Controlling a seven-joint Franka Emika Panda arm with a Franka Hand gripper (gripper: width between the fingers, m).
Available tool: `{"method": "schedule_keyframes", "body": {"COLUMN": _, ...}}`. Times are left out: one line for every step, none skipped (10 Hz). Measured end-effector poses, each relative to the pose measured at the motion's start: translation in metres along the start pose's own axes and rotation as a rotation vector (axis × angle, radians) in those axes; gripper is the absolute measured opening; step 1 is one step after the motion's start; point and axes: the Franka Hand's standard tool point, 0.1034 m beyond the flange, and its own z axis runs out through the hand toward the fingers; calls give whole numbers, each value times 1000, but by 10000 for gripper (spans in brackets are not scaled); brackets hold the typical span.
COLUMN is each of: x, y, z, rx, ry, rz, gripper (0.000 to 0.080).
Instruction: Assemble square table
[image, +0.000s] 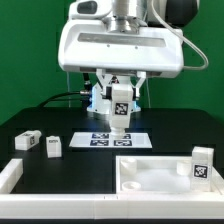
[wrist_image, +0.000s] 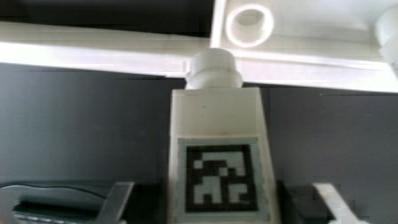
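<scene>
Two fingers (wrist_image: 121, 200), partly apart, clamp the sides of one tagged white leg (wrist_image: 217, 130).

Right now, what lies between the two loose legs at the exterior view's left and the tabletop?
Nothing: in the exterior view only bare black table shows between the nearer loose leg and the tabletop. The marker board lies behind that stretch.

Black table (image: 80, 172) holds 2 loose legs (image: 52, 146), the marker board (image: 95, 139), the rimmed slab (image: 140, 160).
</scene>
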Motion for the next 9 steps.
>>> {"method": "schedule_keyframes", "body": {"x": 1, "y": -2, "z": 1, "rx": 2, "ry": 2, "rz": -8, "gripper": 291}}
{"method": "schedule_keyframes", "body": {"x": 2, "y": -5, "z": 4, "rx": -3, "ry": 18, "rz": -9, "gripper": 291}}
{"method": "schedule_keyframes", "body": {"x": 1, "y": -5, "z": 5, "rx": -3, "ry": 13, "rz": -9, "gripper": 291}}
{"method": "schedule_keyframes", "body": {"x": 0, "y": -4, "z": 5, "rx": -4, "ry": 13, "rz": -9, "gripper": 291}}
{"method": "schedule_keyframes", "body": {"x": 0, "y": -4, "z": 5, "rx": -4, "ry": 12, "rz": -9, "gripper": 291}}
{"method": "schedule_keyframes", "body": {"x": -1, "y": -2, "z": 5, "rx": -5, "ry": 10, "rz": -15, "gripper": 291}}
{"method": "schedule_keyframes", "body": {"x": -7, "y": 20, "z": 3, "rx": -8, "ry": -9, "rz": -75, "gripper": 291}}
{"method": "schedule_keyframes", "body": {"x": -15, "y": 35, "z": 5, "rx": -11, "ry": -8, "rz": -42, "gripper": 291}}
{"method": "schedule_keyframes", "body": {"x": -21, "y": 30, "z": 10, "rx": 13, "ry": -19, "rz": -41, "gripper": 291}}
